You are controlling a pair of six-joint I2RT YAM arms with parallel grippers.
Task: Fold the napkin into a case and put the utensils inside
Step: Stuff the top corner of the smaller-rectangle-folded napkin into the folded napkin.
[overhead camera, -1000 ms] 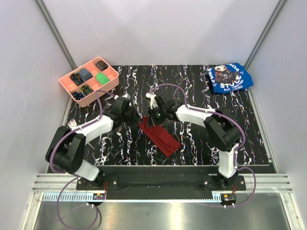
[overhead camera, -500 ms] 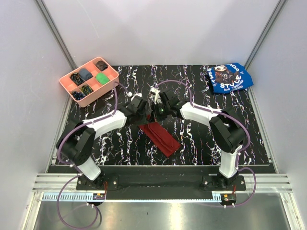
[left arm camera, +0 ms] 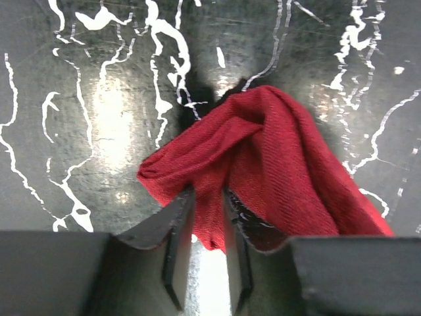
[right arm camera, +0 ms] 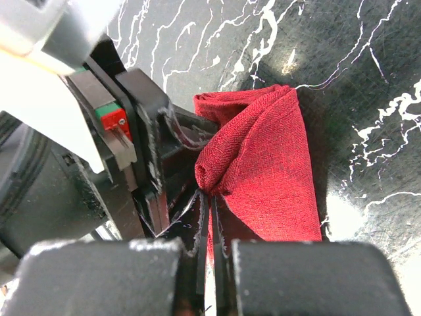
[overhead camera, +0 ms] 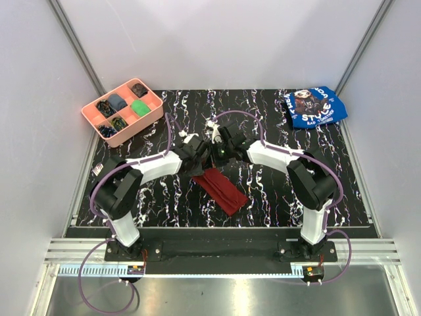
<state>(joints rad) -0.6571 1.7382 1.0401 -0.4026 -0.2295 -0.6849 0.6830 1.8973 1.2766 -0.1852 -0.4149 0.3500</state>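
Observation:
The dark red napkin [overhead camera: 222, 189] lies as a narrow folded strip on the black marbled table, and its far end is lifted. My right gripper [overhead camera: 217, 153] is shut on an edge of that raised end; in the right wrist view the cloth [right arm camera: 270, 178] runs between its nearly closed jaws [right arm camera: 209, 196]. My left gripper [overhead camera: 200, 155] faces it from the left. Its jaws [left arm camera: 208, 197] stand partly open, and a bunched fold of the napkin [left arm camera: 276, 164] hangs between them. A thin silver utensil [overhead camera: 98, 170] shows at the table's left edge behind the left arm.
A pink compartment tray [overhead camera: 123, 110] with small items stands at the back left. A blue printed cloth [overhead camera: 314, 106] lies at the back right. The two wrists sit very close together over the napkin's far end. Walls enclose the table on three sides.
The left arm has moved slightly right at the napkin's far end, and its jaws now straddle a fold. The right gripper shifted slightly right, still holding the cloth.

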